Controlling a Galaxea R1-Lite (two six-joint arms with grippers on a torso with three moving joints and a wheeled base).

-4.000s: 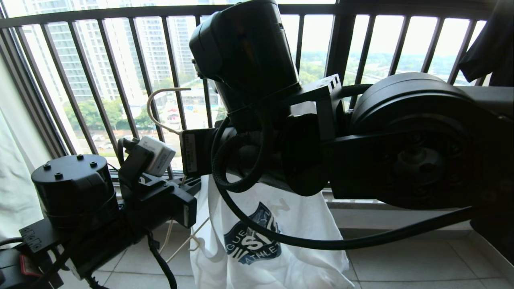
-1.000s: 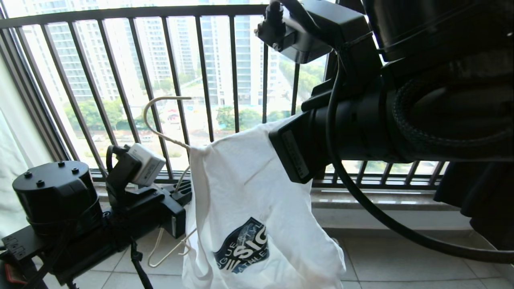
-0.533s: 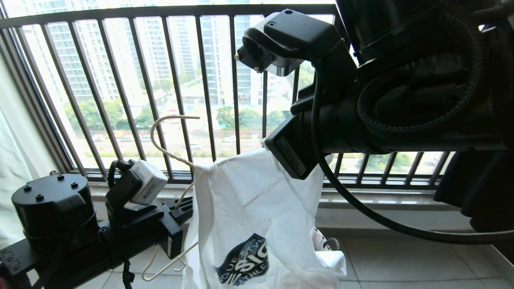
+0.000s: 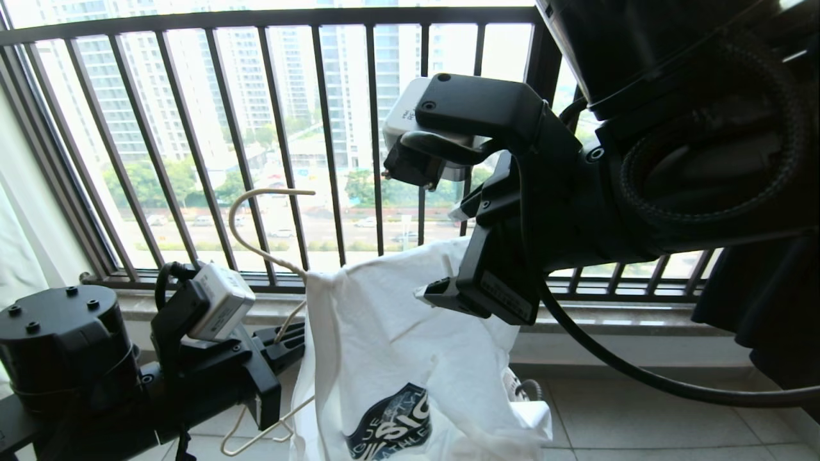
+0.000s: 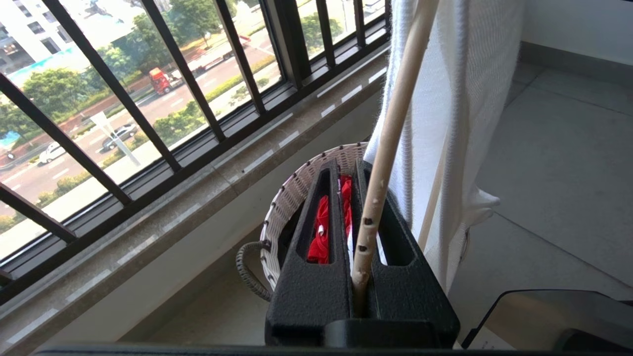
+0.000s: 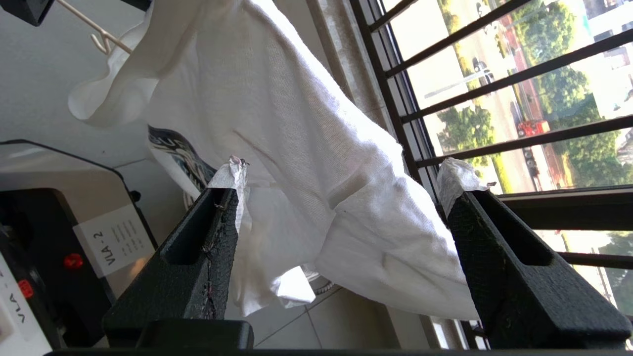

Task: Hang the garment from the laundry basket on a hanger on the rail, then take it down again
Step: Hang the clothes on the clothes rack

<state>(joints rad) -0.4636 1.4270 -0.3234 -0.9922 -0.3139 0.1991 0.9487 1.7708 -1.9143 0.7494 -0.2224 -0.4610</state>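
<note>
Head view: the white short-sleeved T-shirt with a blue chest logo (image 4: 391,346) hangs on the thin cream-white wire hanger (image 4: 266,253) in front of the black railing of vertical bars (image 4: 282,128), its hem down near the tiled floor (image 4: 640,416). Left tool (image 4: 285,339) sits low beside the shirt, on the hanger wire below the hook. Right tool (image 4: 448,294) is at the shirt's upper edge, on the side away from the hanger hook.

Left wrist view: left tool (image 5: 363,237) is clamped tight on the hanger's cream wire (image 5: 390,133). The shirt (image 5: 445,99) hangs just beside it. Under the tool, by the railing sill, stands the small round basket with a white woven rim (image 5: 292,193), a red garment (image 5: 321,232) inside.

Right wrist view: right tool (image 6: 341,198) stands wide apart, gripping nothing; the shirt's cloth (image 6: 306,148) drapes loose between the fingers (image 6: 212,237). Whether it touches them, cannot tell.
</note>
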